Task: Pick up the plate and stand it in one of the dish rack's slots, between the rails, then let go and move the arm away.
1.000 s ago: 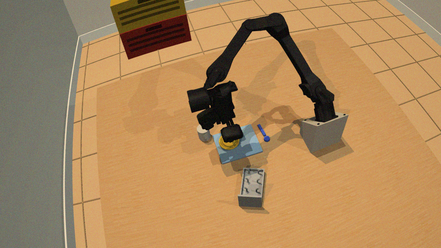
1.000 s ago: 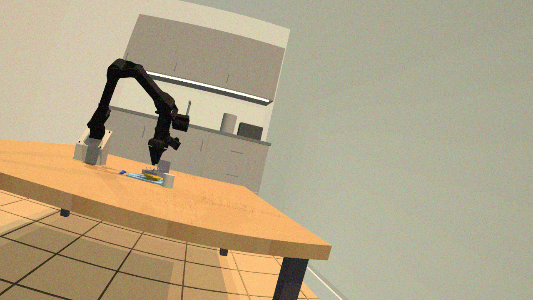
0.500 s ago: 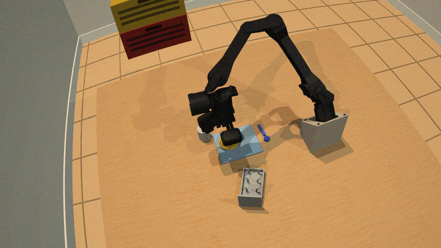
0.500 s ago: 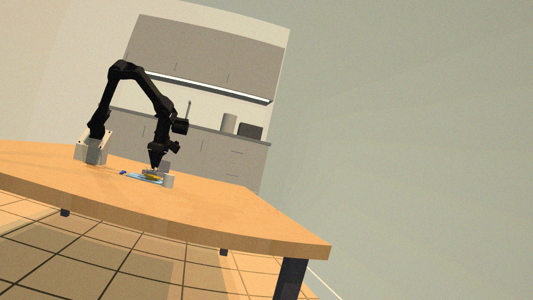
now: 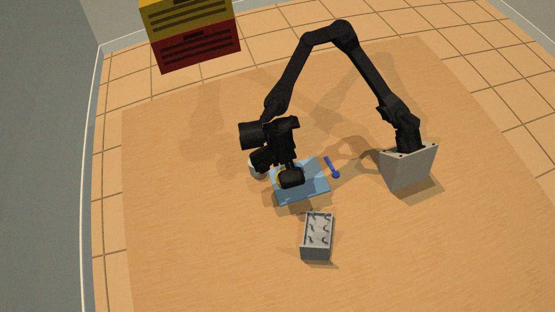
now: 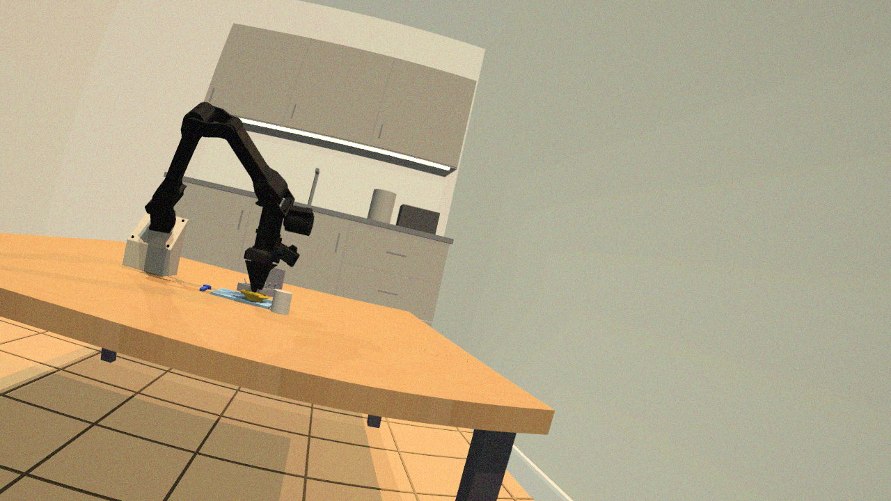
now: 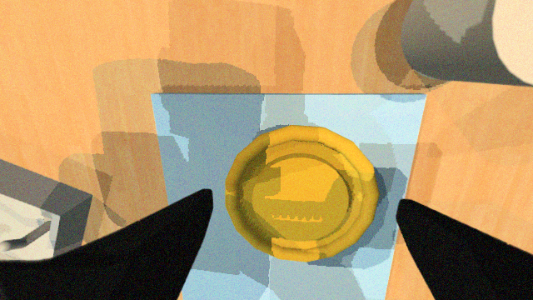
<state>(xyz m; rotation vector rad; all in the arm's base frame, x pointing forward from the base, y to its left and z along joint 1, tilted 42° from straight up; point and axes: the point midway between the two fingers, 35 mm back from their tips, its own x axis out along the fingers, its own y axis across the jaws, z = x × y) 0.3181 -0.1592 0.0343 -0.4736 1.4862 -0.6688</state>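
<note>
The yellow round plate [image 5: 277, 178] [image 6: 255, 297] [image 7: 301, 133] lies flat on the light blue board [image 5: 318, 179] [image 6: 223, 292] [image 7: 208, 121]. My gripper [image 6: 256, 290] [image 7: 302, 202] is open and points down just over the plate. In the wrist view one black finger is on each side of the plate, with a gap to its rim on both sides. In the top view the near finger hides much of the plate. The grey dish rack [image 5: 315, 252] [image 6: 277, 277] [image 7: 72, 214] stands beyond the board, with several small curved rails inside and no plate in it.
A white-topped grey cylinder [image 5: 256, 170] [image 6: 281, 302] [image 7: 450, 50] stands close to a corner of the board. A blue spoon-like thing [image 5: 329, 164] [image 6: 205, 287] lies on the board's other side, towards the arm's grey base [image 5: 407, 170] [image 6: 136, 254].
</note>
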